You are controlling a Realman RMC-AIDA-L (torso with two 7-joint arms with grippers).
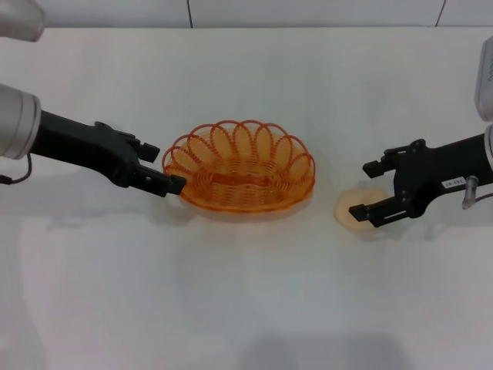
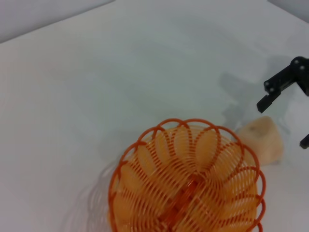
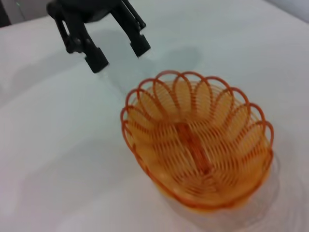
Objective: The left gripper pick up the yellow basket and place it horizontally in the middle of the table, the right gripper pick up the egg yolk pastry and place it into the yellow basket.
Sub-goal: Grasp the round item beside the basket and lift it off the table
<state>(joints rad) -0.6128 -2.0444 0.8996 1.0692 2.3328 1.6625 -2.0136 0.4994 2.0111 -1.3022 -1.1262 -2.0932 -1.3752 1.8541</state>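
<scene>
The yellow basket (image 1: 239,166) lies lengthwise across the middle of the white table (image 1: 246,301), upright and empty. My left gripper (image 1: 165,169) is open just off the basket's left end; the right wrist view shows it (image 3: 118,55) a short gap away from the rim, not touching. The basket also shows in the left wrist view (image 2: 188,183) and the right wrist view (image 3: 198,145). The egg yolk pastry (image 1: 362,197) lies on the table right of the basket. My right gripper (image 1: 369,190) is open, with its fingers close to the pastry (image 2: 263,137) but not yet around it.
The table's far edge meets a grey wall (image 1: 308,11) at the back. Bare tabletop lies in front of the basket and between the basket and the pastry.
</scene>
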